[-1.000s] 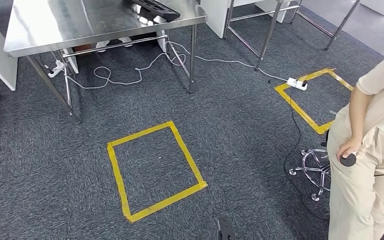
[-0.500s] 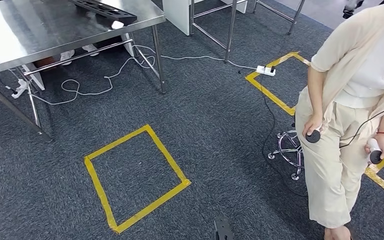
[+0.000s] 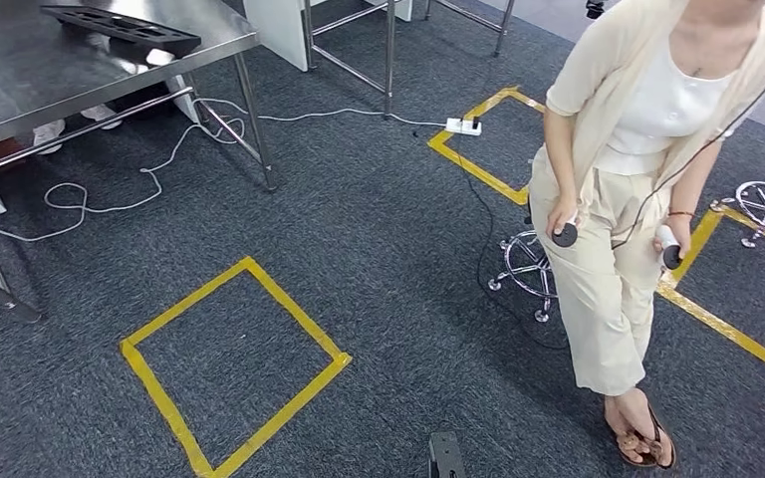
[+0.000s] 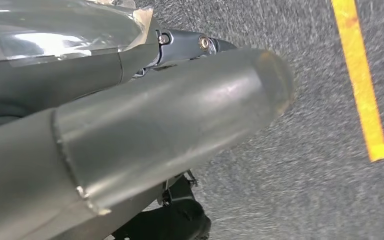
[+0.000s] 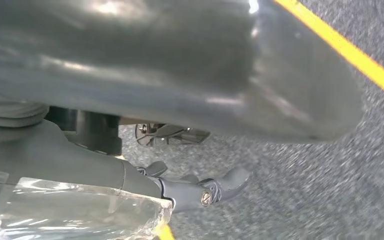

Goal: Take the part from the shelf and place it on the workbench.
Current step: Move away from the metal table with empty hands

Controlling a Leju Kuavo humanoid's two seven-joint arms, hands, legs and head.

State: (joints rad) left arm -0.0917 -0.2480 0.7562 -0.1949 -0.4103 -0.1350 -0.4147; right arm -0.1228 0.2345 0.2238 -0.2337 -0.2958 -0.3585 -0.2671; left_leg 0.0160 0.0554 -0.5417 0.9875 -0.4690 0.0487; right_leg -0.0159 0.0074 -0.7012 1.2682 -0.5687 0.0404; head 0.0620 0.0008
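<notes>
Head view: a steel workbench stood at the upper left on grey carpet, with a dark slotted tray lying on its top near the far edge; whether that tray was the task's part could not be told.
Floor marks: a yellow tape square lay on the carpet in front of the workbench, and a second tape square lay beyond it with a white power strip on its corner.
Cable: a white cord trailed under the workbench.
Person: a person in beige clothes sat at the right, holding a dark controller in one hand and another controller in the other, on a stool with a chrome base.
Left wrist view: the left hand showed as a thick grey thumb close to the lens with a dark finger behind it, above carpet and a strip of yellow tape; nothing lay against them.
Right wrist view: the right hand showed the same way, a dark finger beneath the thumb, with nothing touching it.
Finger state: whether either hand's fingers were spread or curled could not be told.
Part and fingers: nothing that could be told as the part lay at or near either hand.
</notes>
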